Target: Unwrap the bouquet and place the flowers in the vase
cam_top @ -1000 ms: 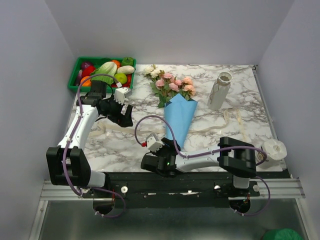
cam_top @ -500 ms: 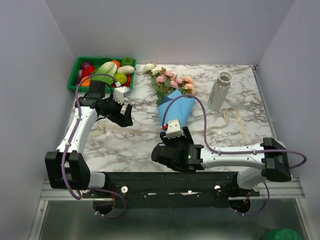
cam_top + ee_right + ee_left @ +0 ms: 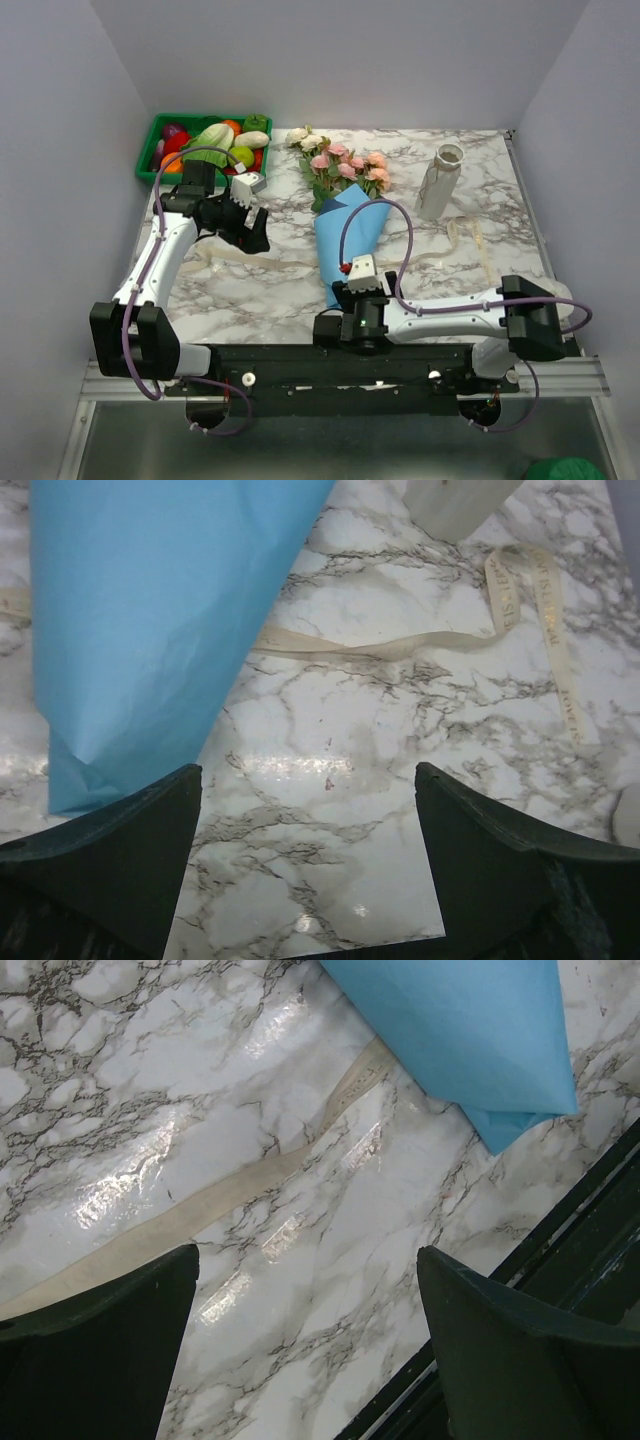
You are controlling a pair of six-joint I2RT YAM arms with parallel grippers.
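Blue paper of the bouquet (image 3: 150, 620) lies ahead-left of the right gripper (image 3: 308, 772), whose jaws are wide and empty. The ribbon (image 3: 400, 645) trails beyond, and the vase (image 3: 455, 502) is cut off at the top.

Left wrist: the left gripper (image 3: 307, 1252) is likewise spread and empty, with the cone tip ahead-right.

From above, the flowers (image 3: 340, 165) lie far beyond both grippers and a green crate (image 3: 148, 150) beyond the left one. The right fingers are hidden.
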